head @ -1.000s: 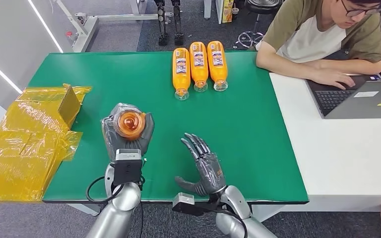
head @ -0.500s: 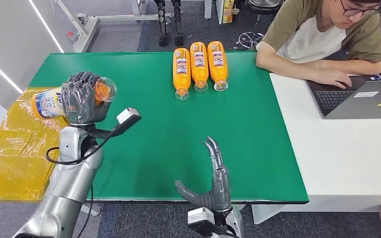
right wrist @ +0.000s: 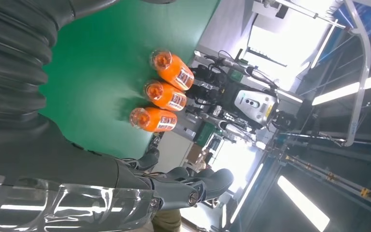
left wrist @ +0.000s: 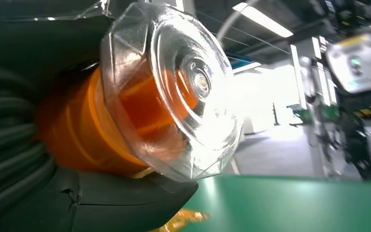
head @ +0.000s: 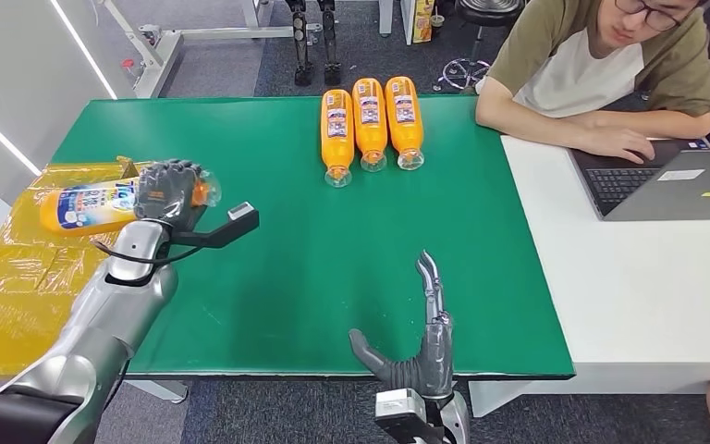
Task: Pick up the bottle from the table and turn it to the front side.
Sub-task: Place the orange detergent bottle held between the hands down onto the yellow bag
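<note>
1. Head view: mounted high, facing forward and down across the green table (head: pixel 333 231).
2. Left wrist view: very close behind the left hand (left wrist: pixel 24 159), facing along the table edge, sideways.
3. Right wrist view: behind the right hand (right wrist: pixel 53 159), turned sideways.
4. Shared by head and right wrist views: three orange bottles (head: pixel 370 125) (right wrist: pixel 162 96).

Bottle (head: pixel 88 205): glossy orange plastic, clear faceted cap (left wrist: pixel 174 92), printed label. Table (head: pixel 277 139): smooth, slightly glossy green cover. Yellow wrap (head: pixel 18 277) at left: shiny crinkled film. Left arm (head: pixel 102 324): brushed silver metal.
</note>
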